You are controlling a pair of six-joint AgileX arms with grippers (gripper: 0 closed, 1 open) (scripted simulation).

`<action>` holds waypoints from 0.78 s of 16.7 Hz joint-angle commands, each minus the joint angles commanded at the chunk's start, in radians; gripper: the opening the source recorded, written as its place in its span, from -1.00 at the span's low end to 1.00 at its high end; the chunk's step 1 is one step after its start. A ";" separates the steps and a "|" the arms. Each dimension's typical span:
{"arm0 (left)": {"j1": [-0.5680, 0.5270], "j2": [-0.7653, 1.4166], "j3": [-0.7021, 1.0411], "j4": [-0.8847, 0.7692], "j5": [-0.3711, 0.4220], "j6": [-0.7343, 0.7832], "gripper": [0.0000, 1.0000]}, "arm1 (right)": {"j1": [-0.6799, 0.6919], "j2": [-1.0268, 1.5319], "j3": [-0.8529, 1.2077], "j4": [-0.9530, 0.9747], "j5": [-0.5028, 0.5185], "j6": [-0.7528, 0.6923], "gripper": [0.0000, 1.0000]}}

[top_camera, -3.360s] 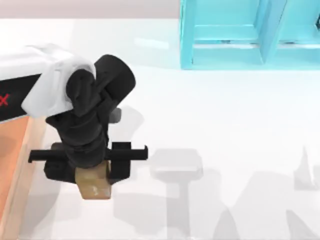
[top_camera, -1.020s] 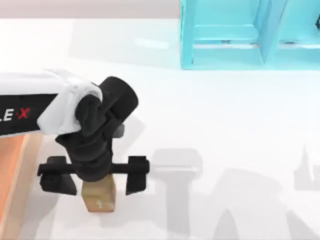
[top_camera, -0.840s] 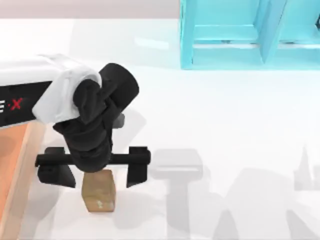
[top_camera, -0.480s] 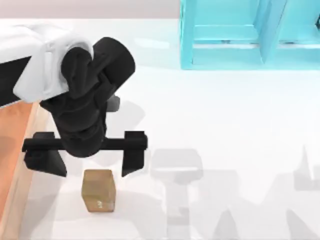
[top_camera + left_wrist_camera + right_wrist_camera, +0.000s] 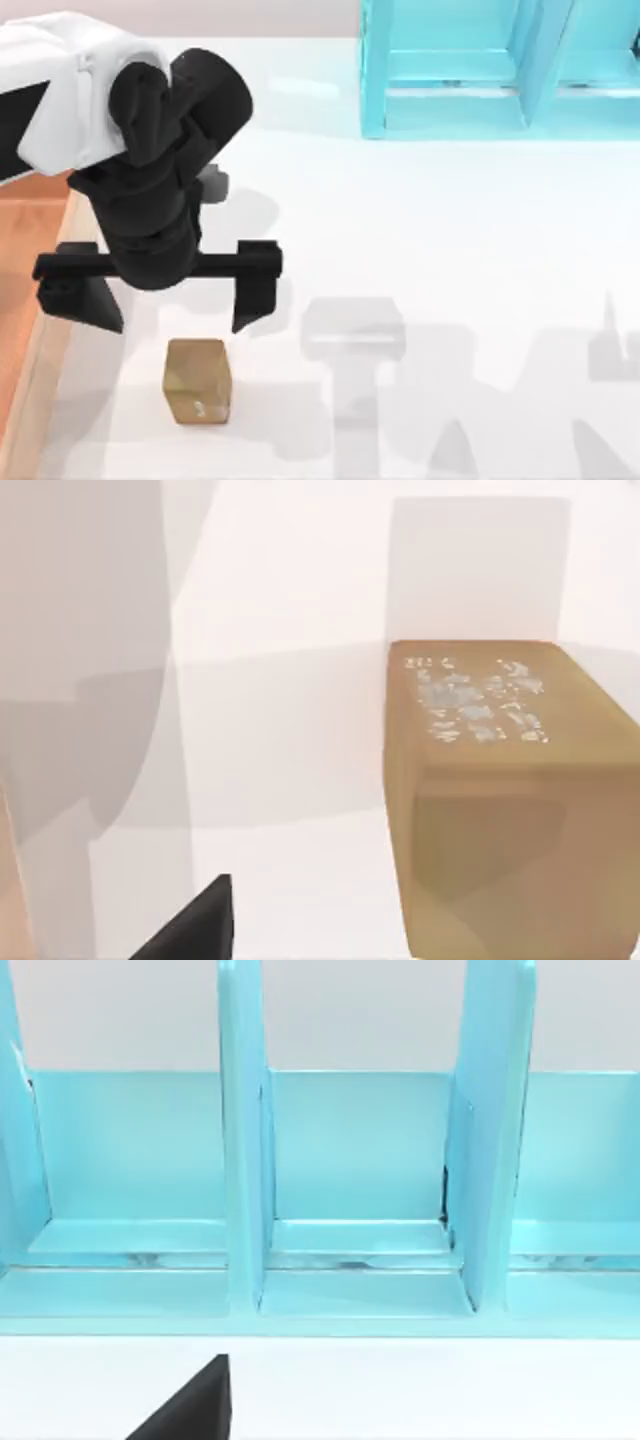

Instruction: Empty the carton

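My left arm reaches in from the top view's left side, its white forearm link ending in a black wrist that points downward. The left tool [image 5: 165, 295] hangs below that wrist with its crossbar level and its two black fingers [image 5: 255, 290] spread wide apart, gripping nothing. One dark fingertip [image 5: 195, 930] shows in the left wrist view. A dark fingertip [image 5: 190, 1405] of the right tool shows in the right wrist view.

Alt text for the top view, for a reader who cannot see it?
The left arm's open black gripper hovers just beyond a small tan-brown cube block resting on the white table. The tan-walled, orange-floored carton lies at the left edge, a turquoise shelf unit at the far side.
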 joint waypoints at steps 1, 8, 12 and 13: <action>0.037 0.018 0.028 -0.015 0.000 0.037 1.00 | 0.000 0.000 0.000 0.000 0.000 0.000 1.00; 0.424 0.147 0.260 -0.123 -0.001 0.434 1.00 | 0.000 0.000 0.000 0.000 0.000 0.000 1.00; 0.625 0.205 0.382 -0.173 -0.001 0.640 1.00 | 0.000 0.000 0.000 0.000 0.000 0.000 1.00; 0.661 0.216 0.406 -0.184 -0.001 0.676 1.00 | 0.000 0.000 0.000 0.000 0.000 0.000 1.00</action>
